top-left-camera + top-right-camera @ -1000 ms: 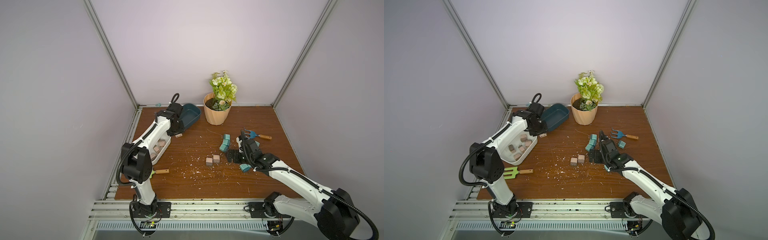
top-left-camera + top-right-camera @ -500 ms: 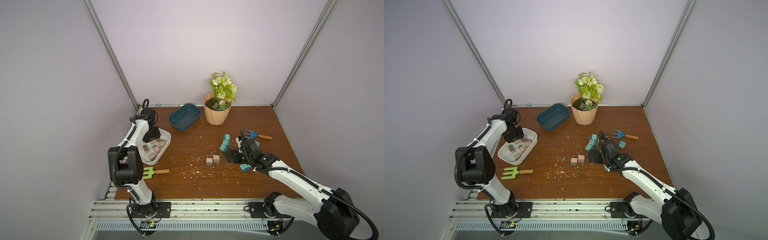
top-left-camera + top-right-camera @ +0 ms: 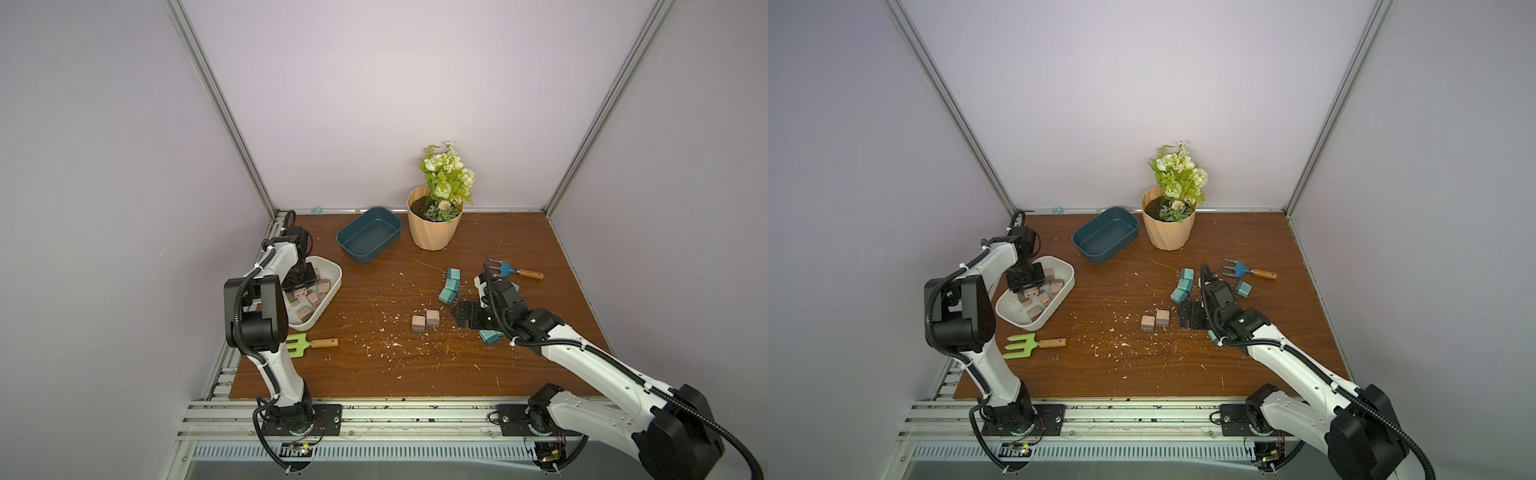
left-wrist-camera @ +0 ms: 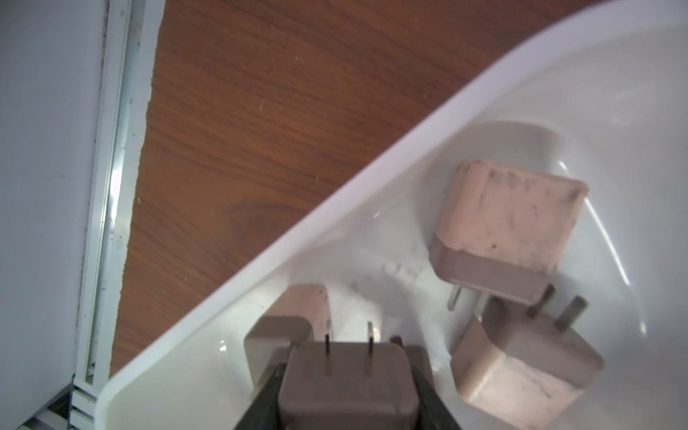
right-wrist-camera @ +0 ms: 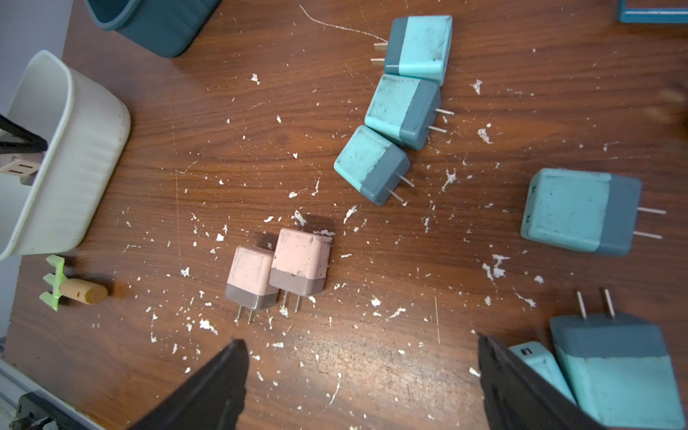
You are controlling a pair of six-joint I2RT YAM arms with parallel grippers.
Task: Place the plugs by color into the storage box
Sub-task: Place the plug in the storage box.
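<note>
While the left gripper [image 3: 300,284] hangs low in the white rounded plastic tray [image 3: 332,266], clamped on one beige-pink cube plug [image 4: 348,383] with its two thin metal prongs pointing away from the wrist, that tray sits close to the left edge of the brown wooden table [image 3: 374,374], with only a narrow strip of wood to the rail. More beige-pink plugs [image 4: 506,223] lie loose in the tray, scuffed, each with a darker band at the prong end. Open wood flecked with white bits runs from the tray to mid-table, where two beige-pink plugs [image 5: 253,277] lie side by side, touching. The right gripper [image 5: 361,344] hovers near them, jaws spread wide, gripping nothing. Three teal plugs [image 5: 402,110] lie in a curved row, another [image 5: 577,210] lies apart, and two more sit just beside one jaw. A dark teal rectangular tray [image 3: 365,255] stands at the back beside a peach flower pot [image 3: 434,237], well apart from the teal plugs.
</note>
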